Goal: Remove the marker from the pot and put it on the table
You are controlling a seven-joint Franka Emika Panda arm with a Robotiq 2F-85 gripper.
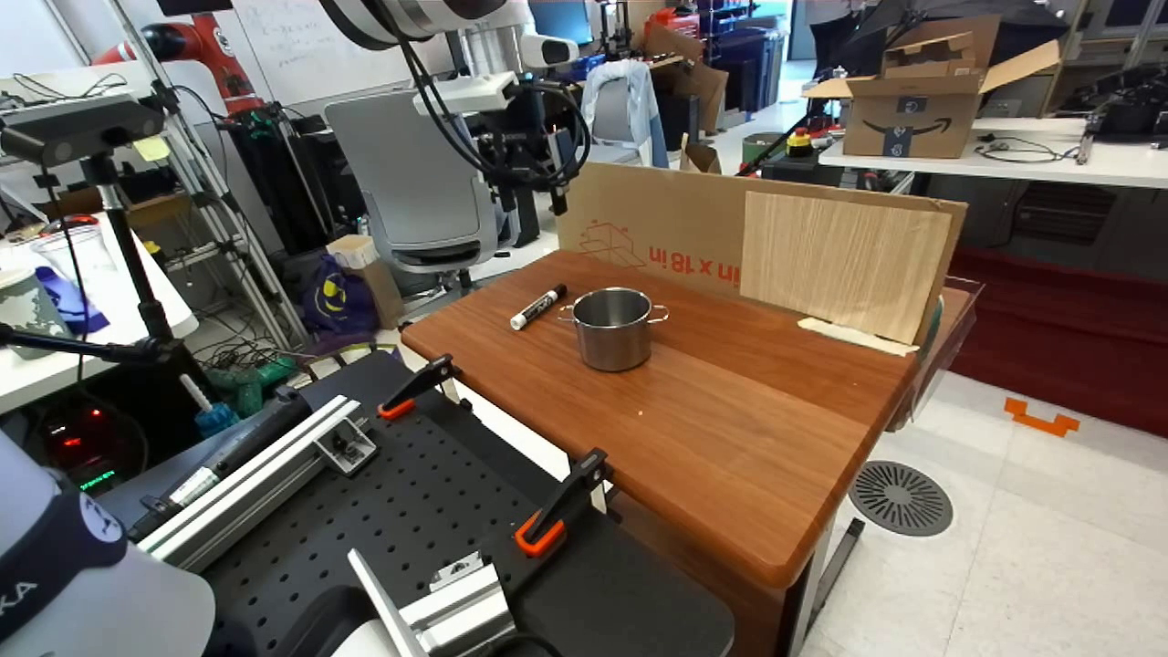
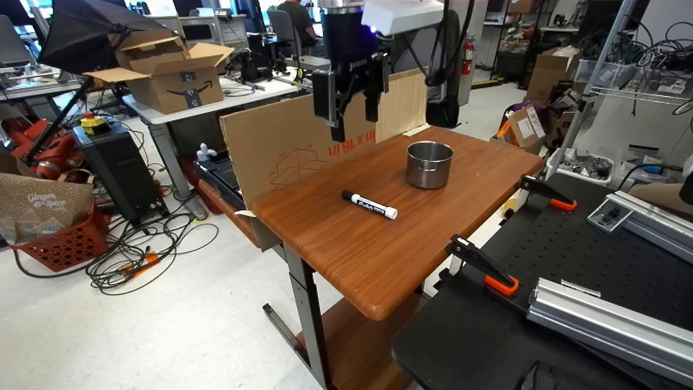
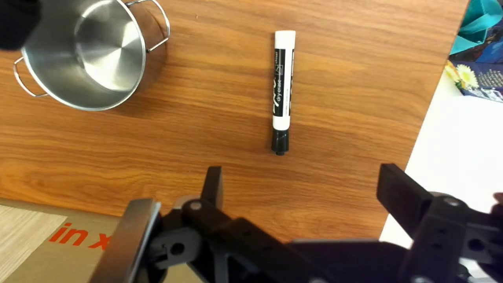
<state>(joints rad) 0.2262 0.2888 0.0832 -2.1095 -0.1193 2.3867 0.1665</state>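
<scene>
The marker (image 1: 538, 307), white with a black label and black cap, lies flat on the reddish-brown table (image 1: 730, 429). It also shows in an exterior view (image 2: 370, 205) and in the wrist view (image 3: 281, 92). The silver pot (image 1: 615, 347) stands upright beside the marker, apart from it. The wrist view looks into the pot (image 3: 104, 51) and shows its bare bottom. My gripper (image 2: 354, 123) is raised well above the table. In the wrist view its jaws (image 3: 301, 168) are spread wide with nothing between them, and the marker's cap points toward them.
A cardboard panel (image 1: 675, 205) with a pale wood board (image 1: 844, 260) stands along one long table edge. Clamps (image 2: 482, 262) with orange ends and the black perforated bench (image 1: 438, 511) lie along the opposite edge. Cables (image 1: 447, 119) hang around the wrist.
</scene>
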